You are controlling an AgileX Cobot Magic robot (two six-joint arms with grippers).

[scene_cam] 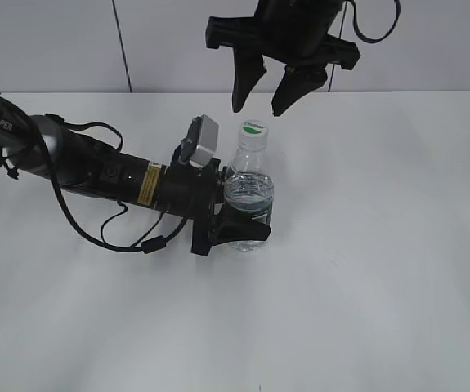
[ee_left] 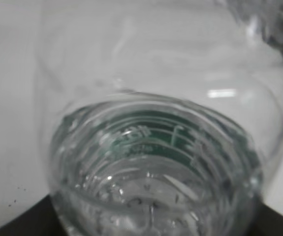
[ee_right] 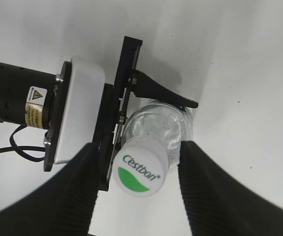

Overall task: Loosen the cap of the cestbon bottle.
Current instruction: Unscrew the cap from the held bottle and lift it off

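The cestbon bottle (scene_cam: 249, 194) stands upright on the white table (scene_cam: 382, 286), its long axis vertical, clamped around the body by the left gripper (scene_cam: 239, 220) reaching in from the side. Its cap (scene_cam: 253, 131) sits directly below the right gripper (scene_cam: 264, 102), which hangs above with fingers spread and empty, apart from the cap. The right arm is nearer, and a straight descent should bracket the cap between its fingers.

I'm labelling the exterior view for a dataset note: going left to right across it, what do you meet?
Left arm's black cable loop → left wrist camera → cestbon bottle, held in the left gripper. The right gripper hangs open above the cap, so its place overlaps.
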